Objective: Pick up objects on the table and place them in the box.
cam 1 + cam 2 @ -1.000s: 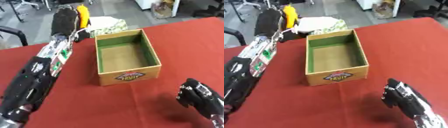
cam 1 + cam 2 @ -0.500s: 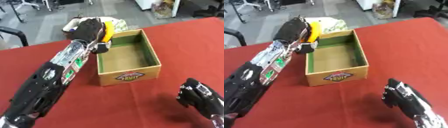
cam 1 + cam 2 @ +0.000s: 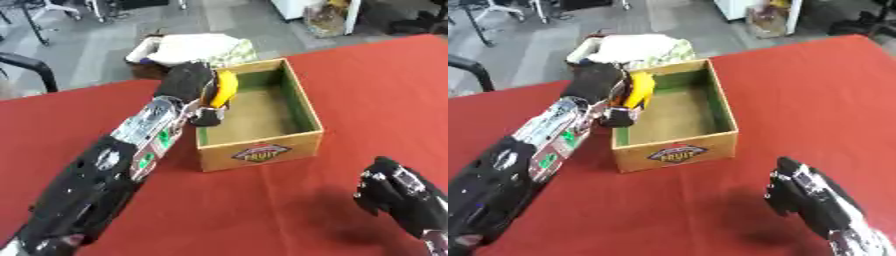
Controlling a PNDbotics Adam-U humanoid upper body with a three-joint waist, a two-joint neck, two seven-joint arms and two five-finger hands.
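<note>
Yellow banana (image 3: pixel 224 88) sits pinched in the left robot hand (image 3: pixel 194 89), held over the box's (image 3: pixel 302 102) left wall, its inside empty. Placing is the step in hand; next the fingers should part to drop it inside. Right robot hand (image 3: pixel 395 192) idles low right, fingers curled on nothing.

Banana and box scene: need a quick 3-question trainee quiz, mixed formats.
1. True or false: the left hand is curled round the banana.
2. Multiple choice: the banana is A) lying on the red table, B) held over the box's left wall, C) resting on the box floor.
3. Fill in: the right hand shows near the lower ____ corner.

The cardboard box looks otherwise bare inside.

Key: 1 true; 2 B; 3 right.
</note>
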